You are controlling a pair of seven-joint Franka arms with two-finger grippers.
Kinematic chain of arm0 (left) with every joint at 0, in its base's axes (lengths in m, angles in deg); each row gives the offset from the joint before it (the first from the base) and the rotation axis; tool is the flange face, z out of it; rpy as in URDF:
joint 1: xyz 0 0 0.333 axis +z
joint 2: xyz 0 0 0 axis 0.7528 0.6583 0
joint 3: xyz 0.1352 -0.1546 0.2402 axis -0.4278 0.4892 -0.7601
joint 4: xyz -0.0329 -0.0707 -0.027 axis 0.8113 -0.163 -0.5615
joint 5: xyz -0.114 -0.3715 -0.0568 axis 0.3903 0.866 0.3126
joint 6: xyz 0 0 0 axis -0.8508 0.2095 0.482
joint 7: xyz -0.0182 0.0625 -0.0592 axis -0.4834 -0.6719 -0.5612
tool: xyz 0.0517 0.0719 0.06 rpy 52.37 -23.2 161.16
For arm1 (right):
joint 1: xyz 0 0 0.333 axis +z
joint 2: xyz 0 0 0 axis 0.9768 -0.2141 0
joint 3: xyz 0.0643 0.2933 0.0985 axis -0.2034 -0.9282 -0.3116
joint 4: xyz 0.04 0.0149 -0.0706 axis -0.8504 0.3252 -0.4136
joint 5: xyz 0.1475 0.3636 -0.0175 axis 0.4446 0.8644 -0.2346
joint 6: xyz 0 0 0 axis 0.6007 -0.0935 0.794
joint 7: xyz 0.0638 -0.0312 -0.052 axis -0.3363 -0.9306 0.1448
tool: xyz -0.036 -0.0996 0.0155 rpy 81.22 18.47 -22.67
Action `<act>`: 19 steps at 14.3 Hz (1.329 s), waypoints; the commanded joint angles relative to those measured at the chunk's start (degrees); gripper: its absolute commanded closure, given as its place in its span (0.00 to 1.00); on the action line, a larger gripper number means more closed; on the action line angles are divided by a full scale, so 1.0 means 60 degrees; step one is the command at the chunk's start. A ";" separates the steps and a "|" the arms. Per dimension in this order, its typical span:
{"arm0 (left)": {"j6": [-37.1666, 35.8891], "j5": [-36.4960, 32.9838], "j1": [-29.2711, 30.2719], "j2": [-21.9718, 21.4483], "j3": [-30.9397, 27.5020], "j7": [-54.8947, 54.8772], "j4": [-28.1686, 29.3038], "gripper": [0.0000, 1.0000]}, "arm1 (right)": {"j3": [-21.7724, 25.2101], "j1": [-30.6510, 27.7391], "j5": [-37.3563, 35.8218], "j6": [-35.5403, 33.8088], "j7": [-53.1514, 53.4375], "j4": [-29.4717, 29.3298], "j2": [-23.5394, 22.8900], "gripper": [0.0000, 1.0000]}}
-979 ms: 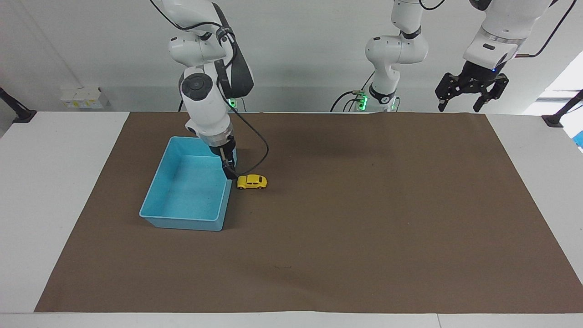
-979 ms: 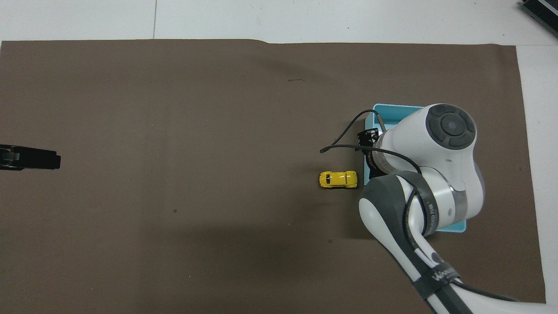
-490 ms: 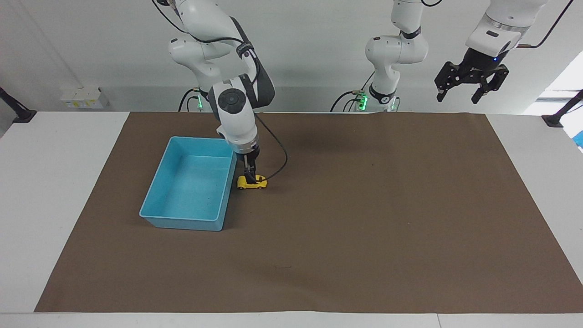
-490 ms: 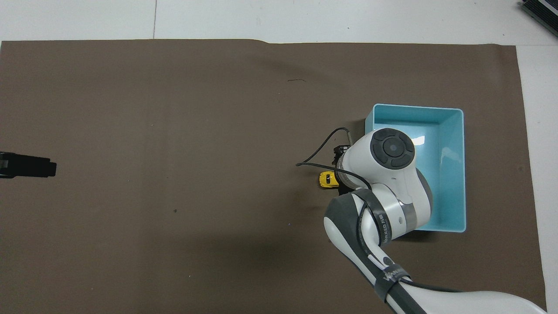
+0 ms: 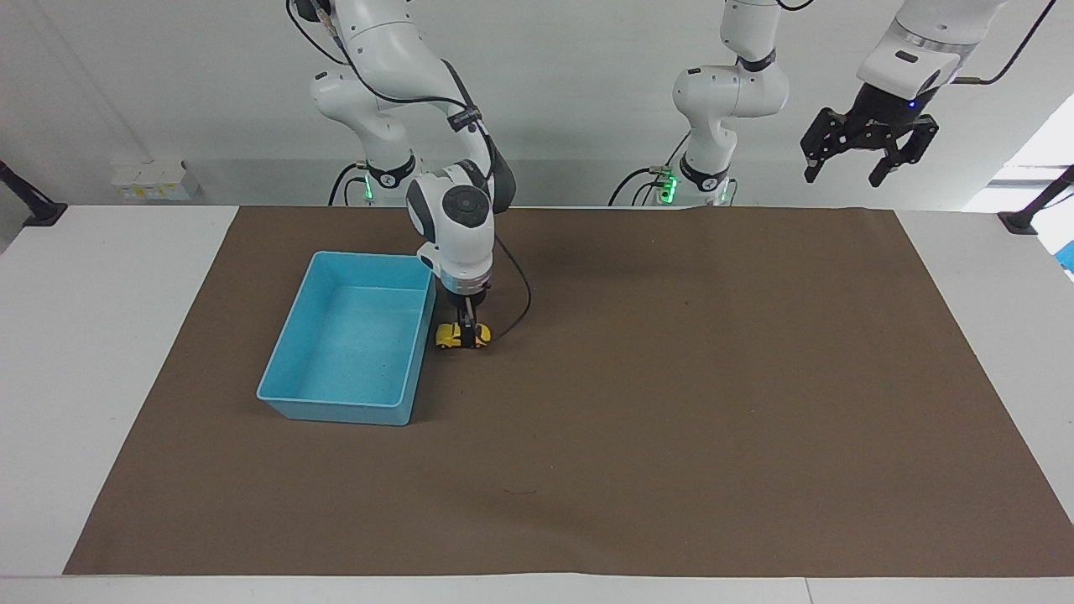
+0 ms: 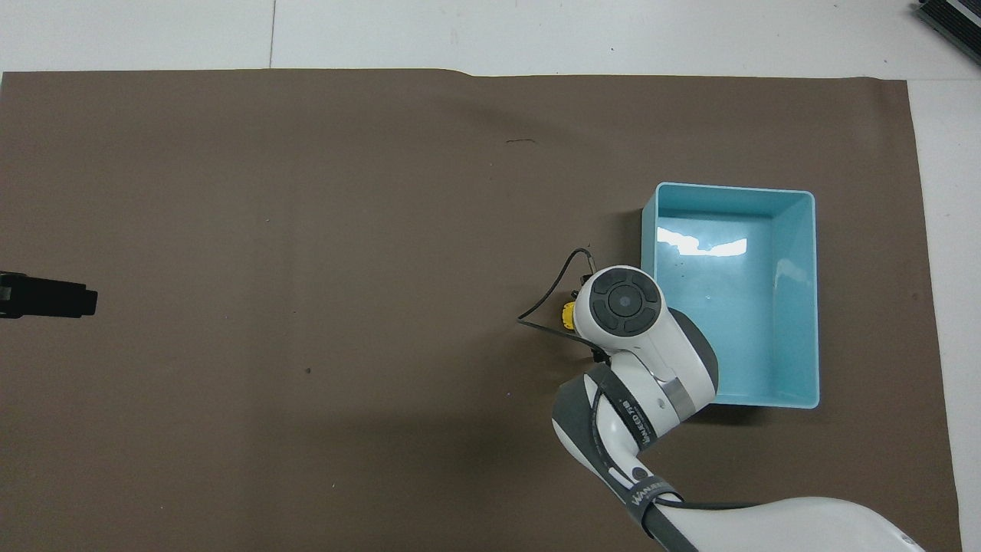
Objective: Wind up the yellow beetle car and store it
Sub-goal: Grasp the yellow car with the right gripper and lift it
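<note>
- Plainly, the car (image 5: 462,335) is tiny next to the bin (image 5: 277,369), so I judge it very light and easy to knock or roll away on its wheels.
- It sits on the brown mat (image 5: 671,419), just beside the bin's long wall, in the half of the table toward the right arm's end and closer to the robots' edge than to the opposite edge.
- Its rounded yellow shell looks hard and glossy, which suggests a stiff body that will not give under the fingers but may slip out of a shallow pinch.
- Best hold, in my view: across the two flanks at the middle of the body, low enough to catch the doors and not the curved roof.
- The right claw (image 5: 464,329) is down on the car, fingers straddling its middle; whether it has clenched yet I cannot tell, since the fingertips merge with the car in the facing view and the wrist hides them from overhead (image 6: 568,314).
- Winding probably means pressing the wheels onto the mat and dragging backward, so the hold must bear some downward push without the car tipping.
- A risk is the bin wall just beside the car: a finger at that end has little room.
- The left claw (image 5: 868,155) hangs released, high over the table at the left arm's end, waiting.
</note>
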 commanded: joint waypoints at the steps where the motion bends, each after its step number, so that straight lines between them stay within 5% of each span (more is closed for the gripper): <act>1: -0.0333 -0.0001 0.0255 0.0038 0.0056 -0.0428 -0.0210 0.00 | -0.0022 -0.0038 -0.0373 0.0168 0.0207 0.0079 0.0018 0.97; 13: -0.0319 0.0014 0.0241 0.0024 0.0041 -0.0252 -0.0196 0.00 | -0.0169 0.0021 -0.0227 -0.2335 0.0456 -0.2117 0.0178 1.00; 19: -0.0319 0.0014 0.0255 0.0024 0.0041 -0.0252 -0.0196 0.00 | -0.0081 -0.0855 -0.0139 -0.3142 -0.2131 -0.2294 0.0955 1.00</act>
